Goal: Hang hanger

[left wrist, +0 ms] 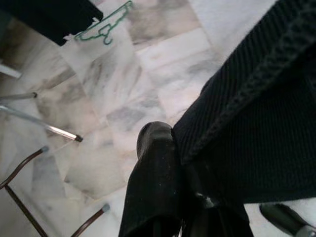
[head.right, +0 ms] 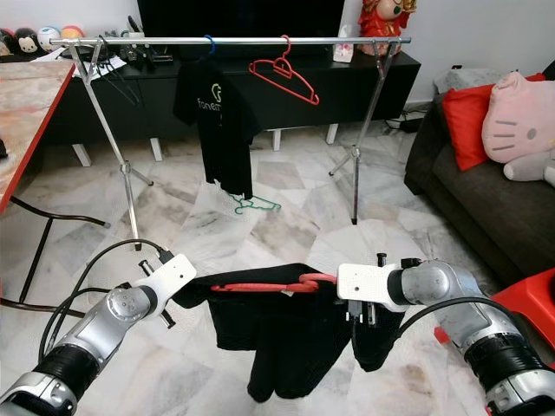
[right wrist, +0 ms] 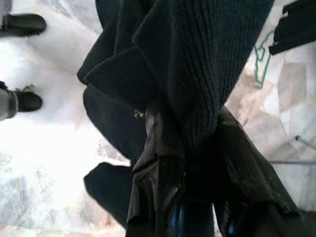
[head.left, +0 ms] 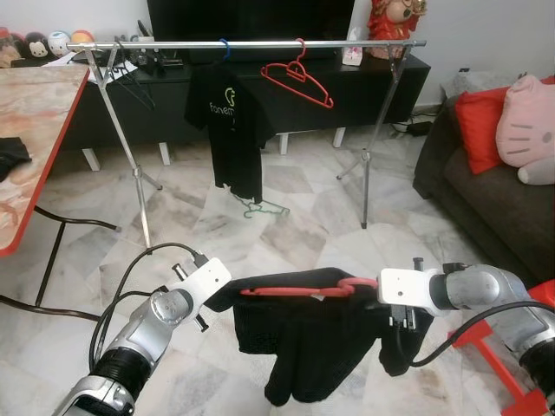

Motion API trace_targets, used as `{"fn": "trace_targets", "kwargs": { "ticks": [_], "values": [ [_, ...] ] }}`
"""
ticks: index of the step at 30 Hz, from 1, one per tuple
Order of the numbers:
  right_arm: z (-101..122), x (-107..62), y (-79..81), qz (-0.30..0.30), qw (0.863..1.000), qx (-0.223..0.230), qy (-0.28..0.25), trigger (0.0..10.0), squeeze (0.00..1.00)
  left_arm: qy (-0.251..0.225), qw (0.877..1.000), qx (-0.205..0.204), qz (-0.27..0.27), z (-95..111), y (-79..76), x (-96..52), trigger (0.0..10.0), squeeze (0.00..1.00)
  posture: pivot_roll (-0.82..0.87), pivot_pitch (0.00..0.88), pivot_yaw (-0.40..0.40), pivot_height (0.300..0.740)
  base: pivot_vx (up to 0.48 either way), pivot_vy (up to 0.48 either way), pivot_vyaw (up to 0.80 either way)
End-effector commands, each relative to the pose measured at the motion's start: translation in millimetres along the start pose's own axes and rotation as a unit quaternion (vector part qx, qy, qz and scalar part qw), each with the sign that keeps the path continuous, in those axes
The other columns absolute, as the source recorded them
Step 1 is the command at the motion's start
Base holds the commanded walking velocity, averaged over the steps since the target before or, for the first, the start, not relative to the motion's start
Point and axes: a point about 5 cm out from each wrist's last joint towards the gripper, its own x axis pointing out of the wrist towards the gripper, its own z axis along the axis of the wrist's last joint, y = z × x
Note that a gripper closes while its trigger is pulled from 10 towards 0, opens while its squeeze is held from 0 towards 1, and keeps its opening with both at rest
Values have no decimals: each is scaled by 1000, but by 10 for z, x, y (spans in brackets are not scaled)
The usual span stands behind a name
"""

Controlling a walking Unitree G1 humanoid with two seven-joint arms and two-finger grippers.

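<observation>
Both grippers, left [head.left: 227, 293] and right [head.left: 368, 286], clamp my sweater, red hanger [head.left: 299, 289] partly in it; fitting step, next work hanger's left end inside.

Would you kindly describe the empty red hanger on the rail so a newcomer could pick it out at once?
Start at the silver clothes rail standing in front of the dark TV cabinet. To the right of the black T-shirt hanging from it is the red hanger, hooked on and tilted. A black hanger also hangs bare at the rail's left end; the green hanger lies on the floor below.
</observation>
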Motion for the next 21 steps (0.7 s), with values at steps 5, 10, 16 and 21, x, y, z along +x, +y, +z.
{"fn": "trace_targets", "kwargs": {
  "ticks": [5,10,16,21],
  "values": [
    [-137,-31,-29,-17,999,15,48,0,0,12,1000,-27,-4,-66,144,-111,10000,0,-75,0,-78,740,0,0,0],
    [-82,99,24,-17,998,14,55,0,0,-59,995,-77,-38,214,130,-144,10000,0,-74,0,-78,740,0,0,0],
    [113,339,100,-11,999,17,43,0,0,-140,980,-106,-94,566,81,-228,10000,0,-67,0,-76,740,0,0,0],
    [185,425,105,-21,999,22,37,0,0,-155,976,-105,-116,637,36,-247,10000,0,-66,0,-77,740,0,0,0]
  ]
}}
